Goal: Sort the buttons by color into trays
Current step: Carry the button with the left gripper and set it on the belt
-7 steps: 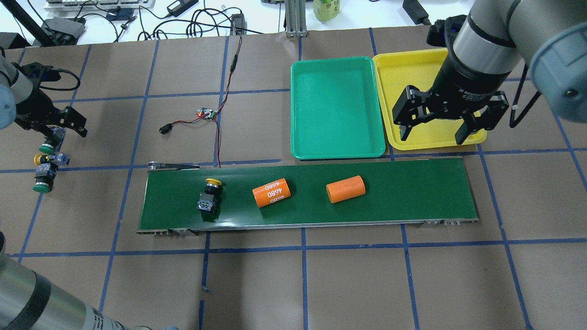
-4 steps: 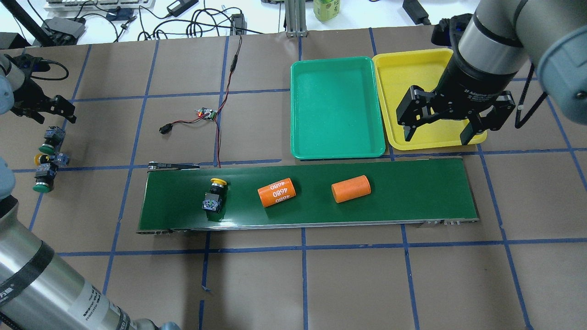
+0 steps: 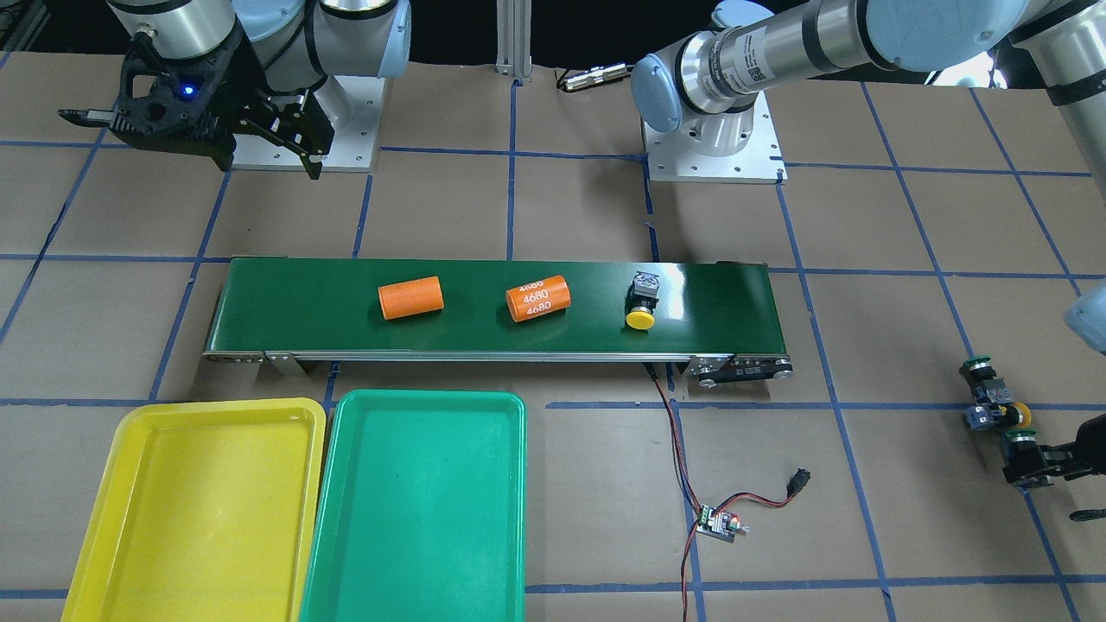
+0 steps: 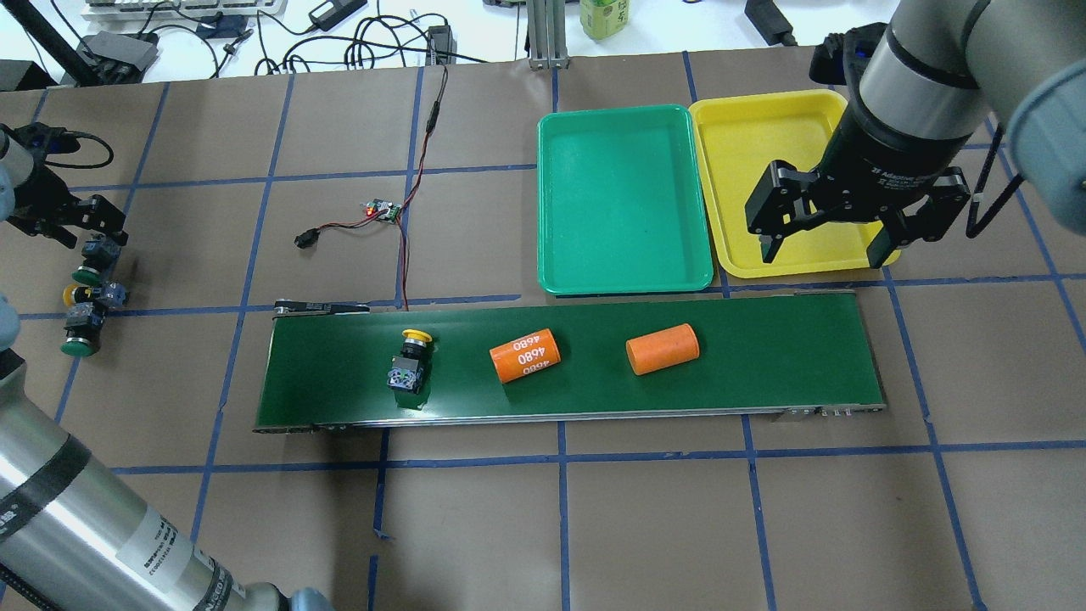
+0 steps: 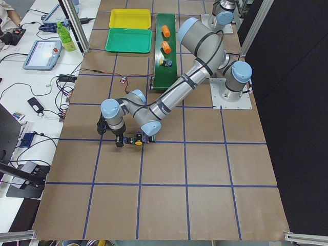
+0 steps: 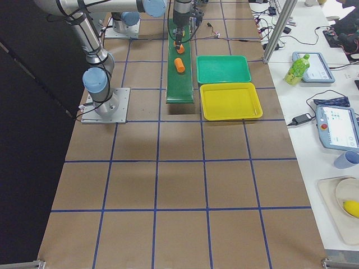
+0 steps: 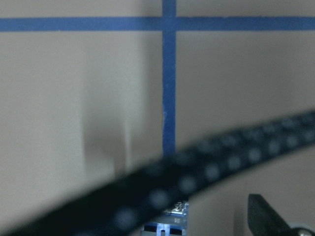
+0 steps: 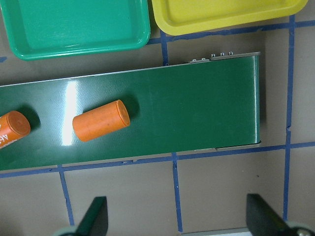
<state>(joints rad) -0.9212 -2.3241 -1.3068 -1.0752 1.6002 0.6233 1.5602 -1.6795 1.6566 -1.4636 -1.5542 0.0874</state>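
Hovering: right hand spread wide near right end of dark-green conveyor belt | left hand wide, beyond belt's left end | yellow-capped black push-button on belt

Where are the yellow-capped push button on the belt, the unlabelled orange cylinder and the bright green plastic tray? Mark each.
Yellow-capped push button (image 4: 407,372): overhead view, black body.
Unlabelled orange cylinder (image 4: 663,349): overhead view, curved side.
Green plastic tray (image 4: 624,199): overhead view, bare floor.

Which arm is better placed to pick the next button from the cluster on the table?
Left. The left gripper hovers open right beside the button cluster; the right gripper hangs open near the conveyor belt's far end.
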